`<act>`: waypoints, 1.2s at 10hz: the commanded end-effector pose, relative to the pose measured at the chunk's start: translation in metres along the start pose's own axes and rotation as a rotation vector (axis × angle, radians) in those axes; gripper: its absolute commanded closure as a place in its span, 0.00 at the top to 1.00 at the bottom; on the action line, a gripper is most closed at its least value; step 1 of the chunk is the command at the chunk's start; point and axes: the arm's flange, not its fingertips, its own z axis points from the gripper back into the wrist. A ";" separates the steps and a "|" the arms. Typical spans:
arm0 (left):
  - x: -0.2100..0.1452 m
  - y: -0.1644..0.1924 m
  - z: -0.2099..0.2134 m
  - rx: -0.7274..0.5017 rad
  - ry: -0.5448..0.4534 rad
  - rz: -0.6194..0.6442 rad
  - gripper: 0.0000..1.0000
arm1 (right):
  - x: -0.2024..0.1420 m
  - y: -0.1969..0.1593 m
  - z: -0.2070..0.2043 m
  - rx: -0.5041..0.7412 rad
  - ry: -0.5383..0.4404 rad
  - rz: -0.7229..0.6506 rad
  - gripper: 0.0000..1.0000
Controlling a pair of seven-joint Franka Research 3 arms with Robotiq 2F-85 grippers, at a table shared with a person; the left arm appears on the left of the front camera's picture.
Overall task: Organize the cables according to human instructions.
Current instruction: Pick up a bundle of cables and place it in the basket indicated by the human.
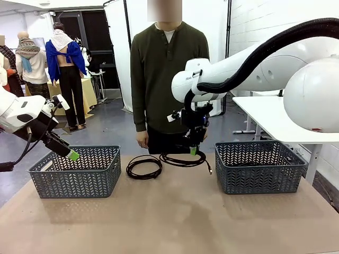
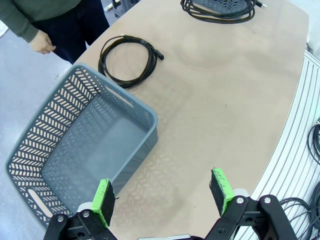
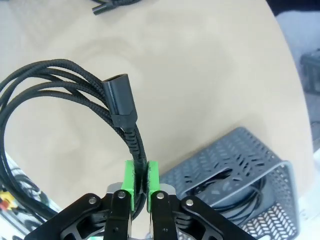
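You are facing a tan table (image 1: 175, 211), described from the near edge to the far one. On your left sits a grey lattice basket (image 1: 74, 182), its inside bare. The left gripper (image 1: 72, 154) hangs over its rim with its green-padded fingers spread wide and nothing between them. On your right is a matching right-hand basket (image 1: 259, 177). The right wrist view shows a stored cable (image 3: 245, 197) coiled inside it.

Between the baskets, a loose cable (image 1: 144, 166) lies flat on the table as a round black coil. Just beside it, toward the right-hand basket, the right gripper (image 1: 194, 150) points straight down. Its pads are pressed together on several strands of the pinched cable (image 1: 180, 160), and a plug end juts out past them.

Behind the table stands the person (image 1: 168, 69) in a dark olive sweater, with one hand (image 1: 142, 139) hanging near the loose cable.
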 end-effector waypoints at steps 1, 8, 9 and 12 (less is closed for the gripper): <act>-0.001 0.003 -0.001 -0.006 -0.012 0.009 1.00 | 0.002 0.003 0.002 -0.034 0.018 0.029 0.00; -0.001 0.003 -0.001 -0.006 -0.012 0.009 1.00 | 0.000 0.000 0.000 0.000 0.000 0.000 0.00; -0.001 0.003 -0.001 -0.006 -0.012 0.009 1.00 | 0.000 0.000 0.000 0.000 0.000 0.000 0.00; -0.001 0.003 -0.001 -0.006 -0.012 0.009 1.00 | -0.010 -0.012 0.028 -0.051 0.020 0.119 0.00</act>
